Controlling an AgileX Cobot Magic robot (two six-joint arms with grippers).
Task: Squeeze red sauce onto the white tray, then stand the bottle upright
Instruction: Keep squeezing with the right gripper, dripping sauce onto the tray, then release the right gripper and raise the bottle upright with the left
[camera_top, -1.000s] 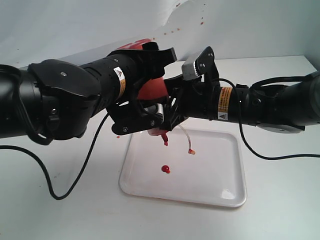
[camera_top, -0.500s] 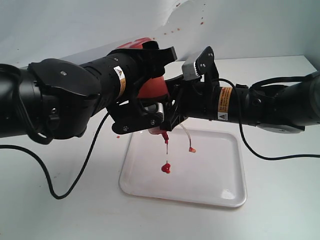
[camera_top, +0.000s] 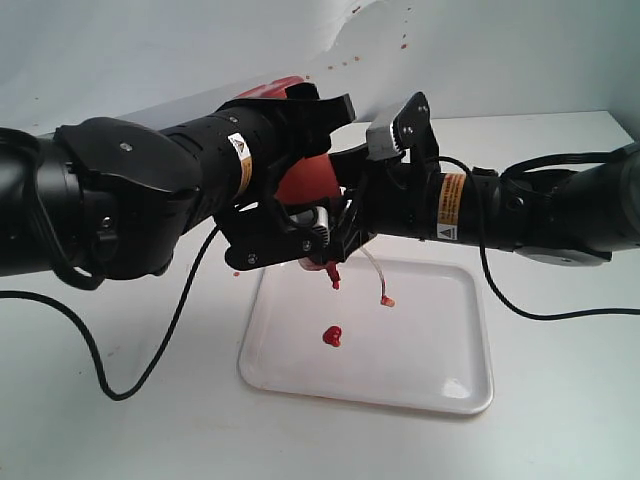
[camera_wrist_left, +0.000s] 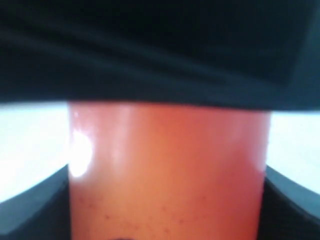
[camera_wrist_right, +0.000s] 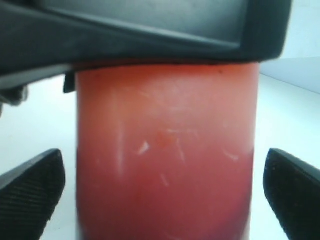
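The bottle hangs nozzle-down over the white tray, tinted orange-red. My left gripper is shut on its body; in the left wrist view the bottle fills the span between both fingers. My right gripper brackets the same bottle from the other side, and its fingers stand slightly clear of the wall, open. A drip of red sauce hangs at the nozzle. The tip cap dangles beside it. A small heart-shaped blob of red sauce lies on the tray.
A black cable loops over the table left of the tray. Another cable curves along its right side. Faint red specks mark the backdrop. Both arms crowd the space above the tray's far edge.
Half a second ago a thin thread of sauce ran from the nozzle to the blob. It has broken, leaving a drip at the nozzle. The arms have hardly moved.
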